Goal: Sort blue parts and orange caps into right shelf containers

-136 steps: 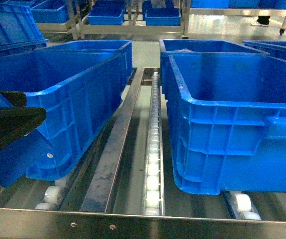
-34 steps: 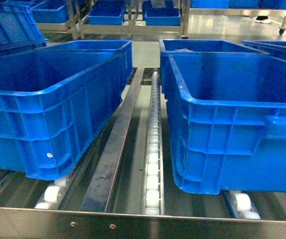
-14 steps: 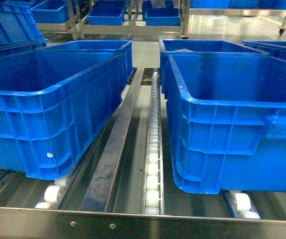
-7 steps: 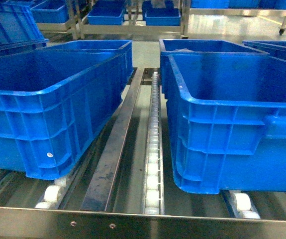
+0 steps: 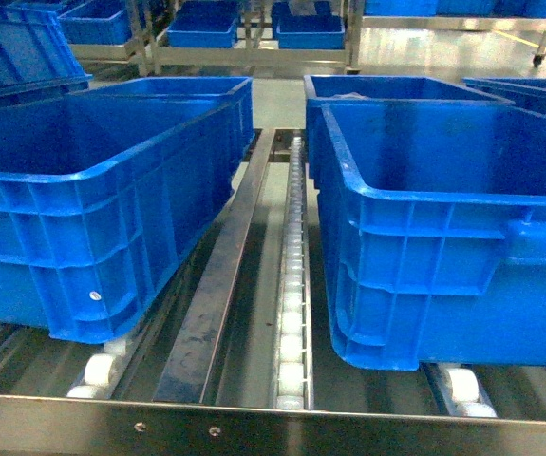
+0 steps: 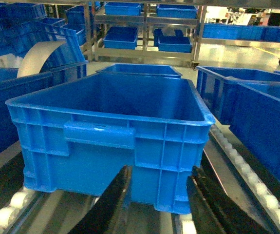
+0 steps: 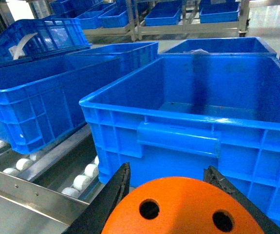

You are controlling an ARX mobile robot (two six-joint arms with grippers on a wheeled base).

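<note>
Orange fills the bottom of the right wrist view: an orange cap [image 7: 178, 207], flat top with round holes showing, sits clamped in the right end effector [image 7: 171, 202], its dark fingers [image 7: 113, 195] pressing either side. Just beyond it, mid-frame, stands the right crate [image 7: 178, 136], handle bar facing the camera, its inside looking bare apart from glare on the floor.

The step in hand looks like carrying the cap to that crate; the next move would call for lifting it over the near rim before letting go.

In the left wrist view the left end effector [image 6: 157, 204] is spread apart with nothing between its fingers, low in frame before the left crate [image 6: 110, 131].

Neither arm shows in the head view, only both crates on the roller shelf [image 5: 291, 313]. The cap's side is cut off, so no print is readable. Further crates in the upper frame are too distant to tell their contents.
</note>
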